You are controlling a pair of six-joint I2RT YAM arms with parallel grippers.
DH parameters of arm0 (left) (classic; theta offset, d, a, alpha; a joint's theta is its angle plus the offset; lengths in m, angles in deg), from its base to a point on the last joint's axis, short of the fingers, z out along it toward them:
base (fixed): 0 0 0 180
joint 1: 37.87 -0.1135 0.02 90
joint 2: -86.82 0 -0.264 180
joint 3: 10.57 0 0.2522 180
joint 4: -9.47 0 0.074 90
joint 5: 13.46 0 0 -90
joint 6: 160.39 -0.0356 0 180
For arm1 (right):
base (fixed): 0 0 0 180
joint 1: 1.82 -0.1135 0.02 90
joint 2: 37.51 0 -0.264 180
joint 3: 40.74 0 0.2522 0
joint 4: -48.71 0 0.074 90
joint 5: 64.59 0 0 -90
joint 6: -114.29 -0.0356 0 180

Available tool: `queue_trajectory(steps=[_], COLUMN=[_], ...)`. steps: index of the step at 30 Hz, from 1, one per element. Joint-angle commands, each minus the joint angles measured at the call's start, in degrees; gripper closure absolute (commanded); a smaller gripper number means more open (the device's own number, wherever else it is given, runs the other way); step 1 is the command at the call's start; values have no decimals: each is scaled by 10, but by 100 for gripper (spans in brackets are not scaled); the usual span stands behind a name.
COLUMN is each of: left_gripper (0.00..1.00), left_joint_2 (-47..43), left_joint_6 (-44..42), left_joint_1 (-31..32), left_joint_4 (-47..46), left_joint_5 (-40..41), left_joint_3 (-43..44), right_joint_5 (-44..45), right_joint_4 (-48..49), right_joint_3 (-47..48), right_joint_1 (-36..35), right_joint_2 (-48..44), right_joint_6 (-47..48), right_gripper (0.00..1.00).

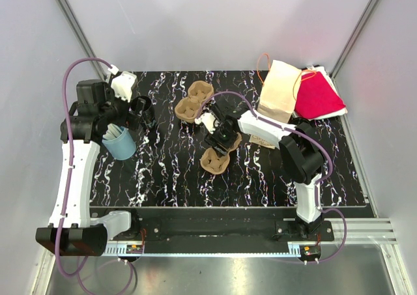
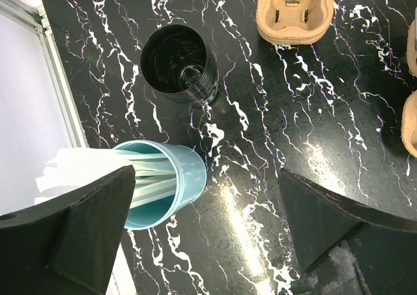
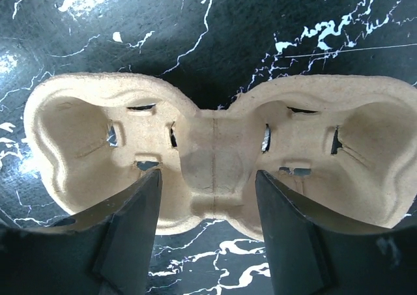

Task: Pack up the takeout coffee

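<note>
Tan moulded-pulp two-cup carrier (image 3: pixel 215 145) lies flat, black marble table (image 3: pixel 195 21) showing around its edges. Right claw (image 3: pixel 207 172) straddles its waist, grip unclear; left claw (image 2: pixel 207 171) gapes wide.

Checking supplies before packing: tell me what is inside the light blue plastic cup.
White flat strips stand bunched in the light blue plastic cup, sticking out past its rim. Whatever lies under them, and the cup's bottom, is covered.

tan carrier (image 3: pixel 215 158), blk cup (image 2: pixel 179 64), blk/wht marbled table (image 1: pixel 163 171)
</note>
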Motion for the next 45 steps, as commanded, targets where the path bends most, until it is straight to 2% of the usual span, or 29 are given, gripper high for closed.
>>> queue_trajectory(steps=[1, 15, 25, 45], left_gripper=[1, 1, 1, 1], left_joint_2=[-16, -13, -11, -16], left_joint_6=[-1, 2, 2, 3], left_joint_1=[0, 0, 0, 0], left_joint_4=[-19, -19, -19, -19], left_joint_5=[2, -6, -8, -12], left_joint_3=[-2, 0, -1, -6], right_joint_5=[17, 34, 51, 51], right_joint_4=[18, 48, 48, 55], right_joint_3=[-5, -22, -10, 10], right_joint_1=[-6, -12, -22, -23], right_joint_2=[6, -3, -9, -1], right_joint_6=[-4, -5, -1, -7], right_gripper=[36, 45, 36, 37])
